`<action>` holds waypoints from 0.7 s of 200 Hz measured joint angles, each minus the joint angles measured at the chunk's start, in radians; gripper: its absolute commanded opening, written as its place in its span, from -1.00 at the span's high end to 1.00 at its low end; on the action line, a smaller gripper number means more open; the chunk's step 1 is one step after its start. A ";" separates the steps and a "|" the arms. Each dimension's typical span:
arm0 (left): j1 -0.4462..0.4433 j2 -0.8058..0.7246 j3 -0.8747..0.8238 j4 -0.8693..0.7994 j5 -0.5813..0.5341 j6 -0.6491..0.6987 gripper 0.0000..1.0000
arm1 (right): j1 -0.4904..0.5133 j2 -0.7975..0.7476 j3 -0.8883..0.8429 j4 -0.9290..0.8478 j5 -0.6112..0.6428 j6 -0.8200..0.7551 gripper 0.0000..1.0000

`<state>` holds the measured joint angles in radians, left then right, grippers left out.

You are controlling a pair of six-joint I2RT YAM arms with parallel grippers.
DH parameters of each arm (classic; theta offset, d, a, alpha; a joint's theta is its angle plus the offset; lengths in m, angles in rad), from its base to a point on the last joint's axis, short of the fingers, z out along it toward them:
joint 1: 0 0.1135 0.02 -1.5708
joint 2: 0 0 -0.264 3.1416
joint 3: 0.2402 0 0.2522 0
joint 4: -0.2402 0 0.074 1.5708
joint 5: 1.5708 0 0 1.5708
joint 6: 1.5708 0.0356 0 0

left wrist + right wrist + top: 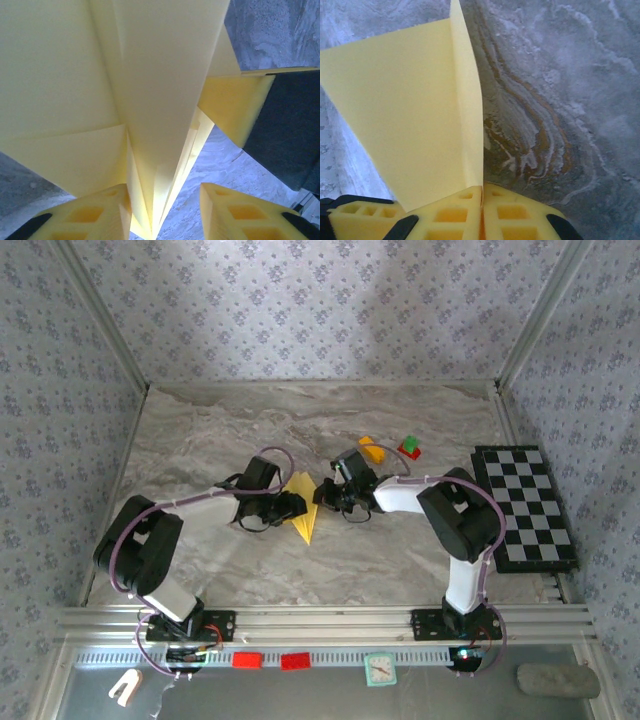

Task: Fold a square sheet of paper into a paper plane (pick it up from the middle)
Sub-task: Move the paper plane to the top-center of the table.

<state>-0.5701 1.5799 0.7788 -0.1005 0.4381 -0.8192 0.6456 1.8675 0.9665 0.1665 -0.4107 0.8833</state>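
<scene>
Paper plane (303,504) sits mid-table, pointed dart shape, tip toward the near edge, held between the two grippers. Right gripper (326,496) is clamped on it: in the right wrist view the yellow pads (450,215) are pressed together with the folded edge of the paper plane (410,110) pinched in the seam, the flap standing upright above the marble table (560,100). Left gripper (291,506) is just beside the plane's other side, jaws apart. In the left wrist view the paper (150,75) runs down between the fingers (95,217), close to one of them, with bare table showing in the gap. Well apart to the right: orange-yellow block (372,450), green-and-red block (409,447), checkered board (525,505).
</scene>
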 measured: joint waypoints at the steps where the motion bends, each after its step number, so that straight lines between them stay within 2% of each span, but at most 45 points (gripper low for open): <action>1: 0.000 0.000 0.000 0.000 0.000 0.000 0.24 | 0.000 -0.001 0.000 0.000 0.000 0.000 0.77; 77: -0.021 0.027 0.006 -0.001 -0.001 0.016 0.23 | 0.000 -0.045 0.000 0.024 -0.035 0.021 0.79; 140: -0.022 0.046 0.030 -0.002 -0.005 0.019 0.06 | 0.000 -0.045 0.000 0.025 -0.045 0.023 0.80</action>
<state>-0.5922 1.6260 0.8085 -0.1024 0.4332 -0.8005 0.6456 1.8229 0.9665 0.1913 -0.4557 0.9062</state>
